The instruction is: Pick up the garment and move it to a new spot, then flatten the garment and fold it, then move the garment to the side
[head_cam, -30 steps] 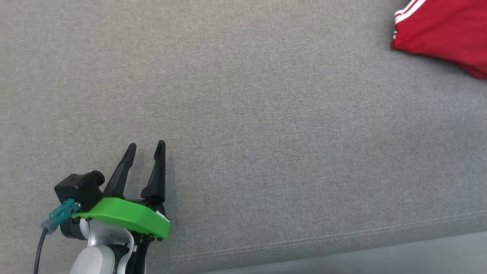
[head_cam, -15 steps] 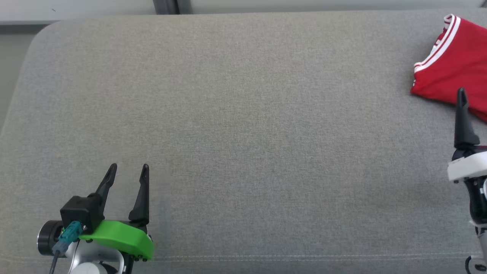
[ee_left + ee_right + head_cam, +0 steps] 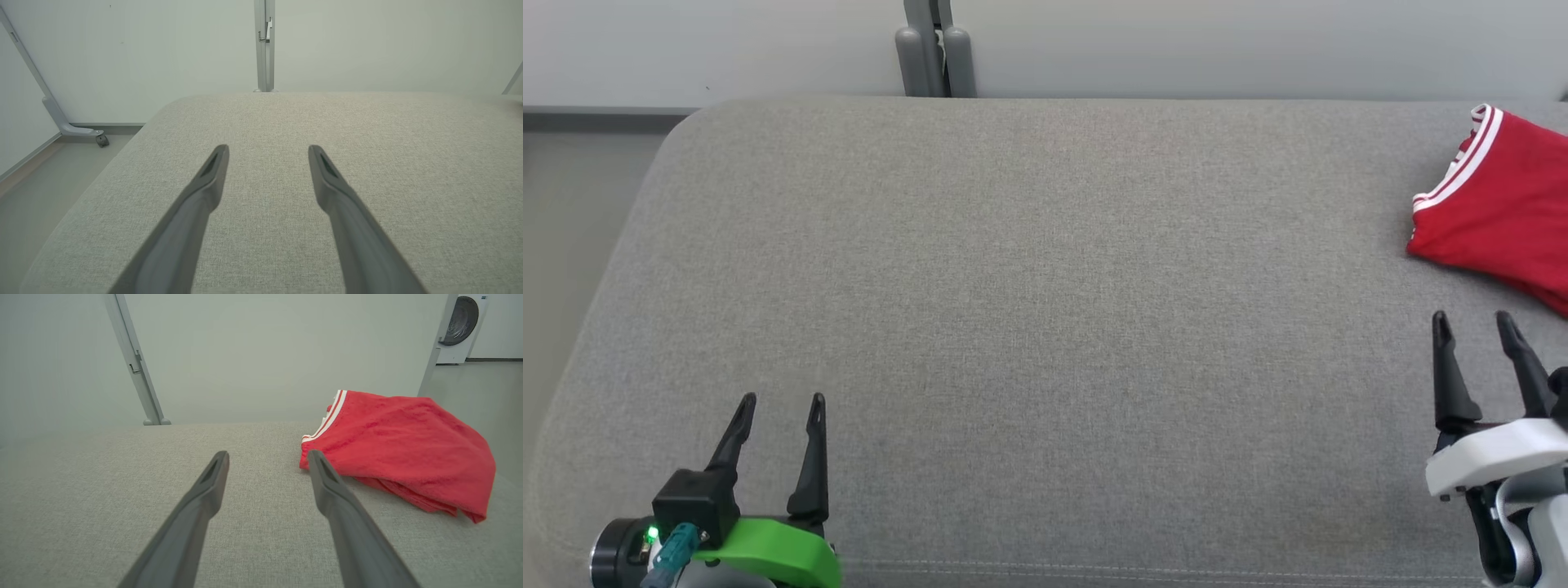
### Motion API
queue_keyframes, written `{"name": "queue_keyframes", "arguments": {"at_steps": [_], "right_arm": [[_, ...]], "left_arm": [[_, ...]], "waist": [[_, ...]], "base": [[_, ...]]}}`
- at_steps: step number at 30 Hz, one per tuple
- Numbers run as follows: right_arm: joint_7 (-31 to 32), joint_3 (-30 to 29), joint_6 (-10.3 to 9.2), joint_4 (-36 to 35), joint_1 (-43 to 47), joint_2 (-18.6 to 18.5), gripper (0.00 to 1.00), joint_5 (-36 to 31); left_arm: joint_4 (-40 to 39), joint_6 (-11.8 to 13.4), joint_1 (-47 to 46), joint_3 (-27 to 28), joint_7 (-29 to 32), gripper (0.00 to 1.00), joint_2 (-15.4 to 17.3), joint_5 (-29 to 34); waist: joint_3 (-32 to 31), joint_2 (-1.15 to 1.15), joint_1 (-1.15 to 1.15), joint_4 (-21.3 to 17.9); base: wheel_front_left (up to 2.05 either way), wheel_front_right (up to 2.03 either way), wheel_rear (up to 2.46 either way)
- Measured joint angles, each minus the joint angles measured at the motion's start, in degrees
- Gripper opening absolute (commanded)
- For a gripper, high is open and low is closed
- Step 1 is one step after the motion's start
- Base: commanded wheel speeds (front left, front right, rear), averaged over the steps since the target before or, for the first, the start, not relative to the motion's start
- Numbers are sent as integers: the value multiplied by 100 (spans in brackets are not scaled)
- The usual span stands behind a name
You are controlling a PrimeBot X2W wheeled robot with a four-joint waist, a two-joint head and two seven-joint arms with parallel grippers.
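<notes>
left end effector (image 3: 783, 400) spread | right end effector (image 3: 1471, 318) spread | red garment (image 3: 1499, 220) — unheld

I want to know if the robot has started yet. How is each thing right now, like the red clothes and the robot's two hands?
red garment: lying bunched on the cushion's right end, not held, not flattened.
left gripper: open, empty, over bare cushion.
right gripper: open, empty, near the garment but not touching it.
grey cushion: flat, with the garment lying on it.
</notes>
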Motion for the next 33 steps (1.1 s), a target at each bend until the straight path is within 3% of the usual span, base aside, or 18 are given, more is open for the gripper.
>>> {"name": "queue_keyframes", "arguments": {"at_steps": [16, 22, 23, 33], "right_arm": [[1, -80, -255, -272, 582, 216, 100, -114], [1, -59, -255, -342, 661, 272, 100, -132], [2, -54, -253, -296, 669, 292, 0, -126], [75, -21, -237, 89, 825, 600, 0, 31]], "left_arm": [[136, 18, 216, -43, -129, 100, -13, 93], [145, 33, 291, -36, -170, 100, -13, 94], [190, 33, 299, -48, -167, 0, -30, 90], [510, 13, 464, -158, -160, 0, -222, -74]], "waist": [[-295, 0, 0, -123], [-386, 0, 0, -189], [-390, 0, 0, -194], [-390, 0, 0, -204]], "base": [[0, 0, 0], [0, 0, 0], [0, 0, 0], [0, 0, 0]]}}
